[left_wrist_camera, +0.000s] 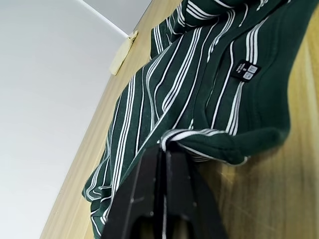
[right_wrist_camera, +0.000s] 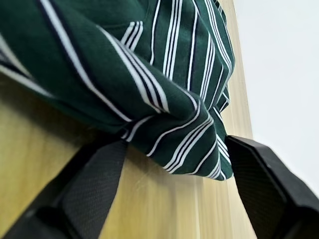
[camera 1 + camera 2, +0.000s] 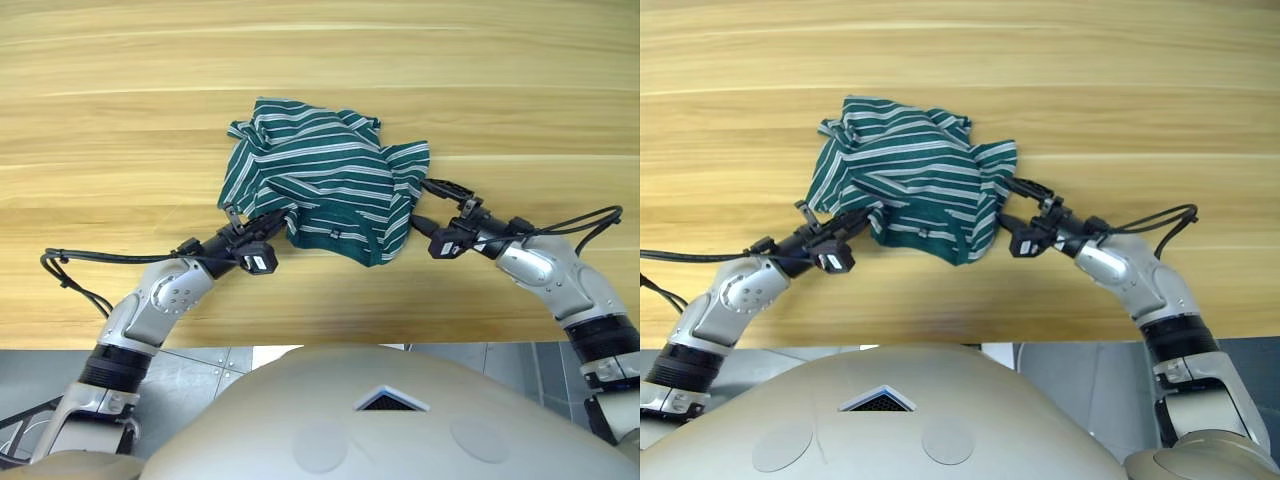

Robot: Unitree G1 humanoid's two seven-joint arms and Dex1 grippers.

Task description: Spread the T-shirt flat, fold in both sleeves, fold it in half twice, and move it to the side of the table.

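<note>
A dark green T-shirt [image 3: 325, 175] with white stripes lies crumpled in the middle of the wooden table [image 3: 320, 60]. My left gripper [image 3: 285, 218] is at the shirt's near left edge, shut on a fold of striped fabric [image 1: 187, 135]. My right gripper [image 3: 428, 205] is at the shirt's right side, open, its two black fingers [image 2: 94, 186] straddling a bunched striped edge of the T-shirt [image 2: 169, 119] just above the tabletop. A small black label [image 1: 245, 69] shows near the shirt's near hem.
Bare wood surrounds the shirt on all sides, with wide room at the back, left and right. The table's near edge [image 3: 320, 345] runs just under both forearms.
</note>
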